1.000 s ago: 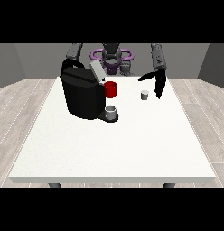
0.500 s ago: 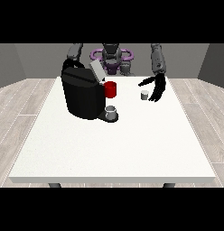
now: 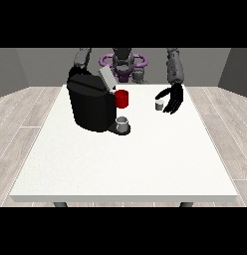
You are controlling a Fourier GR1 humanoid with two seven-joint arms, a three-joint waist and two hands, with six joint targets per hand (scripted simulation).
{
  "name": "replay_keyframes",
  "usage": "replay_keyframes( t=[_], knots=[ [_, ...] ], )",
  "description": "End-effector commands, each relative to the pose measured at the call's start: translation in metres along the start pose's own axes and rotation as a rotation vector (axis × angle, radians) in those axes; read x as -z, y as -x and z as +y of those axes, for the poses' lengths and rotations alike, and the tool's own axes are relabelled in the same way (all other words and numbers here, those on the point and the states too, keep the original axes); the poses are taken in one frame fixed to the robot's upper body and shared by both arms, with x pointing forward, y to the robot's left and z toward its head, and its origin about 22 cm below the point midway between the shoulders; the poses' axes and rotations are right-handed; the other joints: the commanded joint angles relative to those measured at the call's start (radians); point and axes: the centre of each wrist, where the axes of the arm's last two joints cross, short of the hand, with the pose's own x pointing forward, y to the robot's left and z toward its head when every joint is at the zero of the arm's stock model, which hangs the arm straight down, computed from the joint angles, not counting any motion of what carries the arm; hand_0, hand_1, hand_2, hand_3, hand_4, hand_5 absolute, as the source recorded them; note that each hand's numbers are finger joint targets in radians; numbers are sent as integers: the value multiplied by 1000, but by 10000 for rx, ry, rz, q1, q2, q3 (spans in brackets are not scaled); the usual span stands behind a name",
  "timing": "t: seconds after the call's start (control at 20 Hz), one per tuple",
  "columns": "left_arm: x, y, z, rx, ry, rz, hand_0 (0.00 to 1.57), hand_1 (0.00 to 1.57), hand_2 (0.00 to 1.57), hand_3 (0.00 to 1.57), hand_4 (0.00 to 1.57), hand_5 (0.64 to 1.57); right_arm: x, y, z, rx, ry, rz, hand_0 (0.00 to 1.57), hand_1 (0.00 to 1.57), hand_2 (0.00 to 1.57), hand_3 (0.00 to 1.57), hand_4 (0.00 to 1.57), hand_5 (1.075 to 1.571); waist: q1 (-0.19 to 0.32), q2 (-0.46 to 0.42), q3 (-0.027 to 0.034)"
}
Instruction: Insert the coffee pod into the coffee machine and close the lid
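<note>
A small grey coffee pod (image 3: pixel 158 105) stands on the white table (image 3: pixel 125 159) right of centre at the back. The hand at the view's right (image 3: pixel 171 99) hangs just beside the pod, on its right, fingers spread and relaxed around it, not yet closed. The black coffee machine (image 3: pixel 90 102) stands at the back left with its grey lid (image 3: pixel 106 78) tilted up. A red part (image 3: pixel 122 98) shows at its front, and a grey cup (image 3: pixel 123 124) sits on its tray. The hand at the view's left is partly hidden behind the machine; its black top shows above it.
The robot's torso (image 3: pixel 123 63) with a purple ring stands behind the table's far edge. The table's near half holds nothing but bare white surface. Wooden floor surrounds the table.
The hand at the view's right has swung in toward the pod and begun to close its fingers beside it. The machine, lid and pod have not moved.
</note>
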Motion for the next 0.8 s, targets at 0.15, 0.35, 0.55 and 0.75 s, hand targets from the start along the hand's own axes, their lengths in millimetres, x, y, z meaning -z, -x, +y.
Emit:
replay_keyframes(
  t=[0.15,0.35,0.55,0.75],
  knots=[
    [0,-5,-20,730,-201,-251,686,686,849,651,288,1571,-8,29,-13,79,515,622,0,0,0,0,513,1571,393,-557,-14],
    [13,-7,-1,909,-1109,-305,836,836,974,748,380,1571,9,-1,-16,431,-229,-203,0,0,0,0,514,1571,-271,236,-18],
    [8,2,-15,1820,-877,-188,930,930,1040,820,281,1571,-6,14,7,443,-104,-145,0,0,0,0,487,1571,-306,213,-18],
    [15,0,14,2172,-893,-224,1115,1115,1173,966,280,1571,6,4,-1,430,-118,-208,0,0,0,0,398,1571,-224,282,-17]
  ],
)
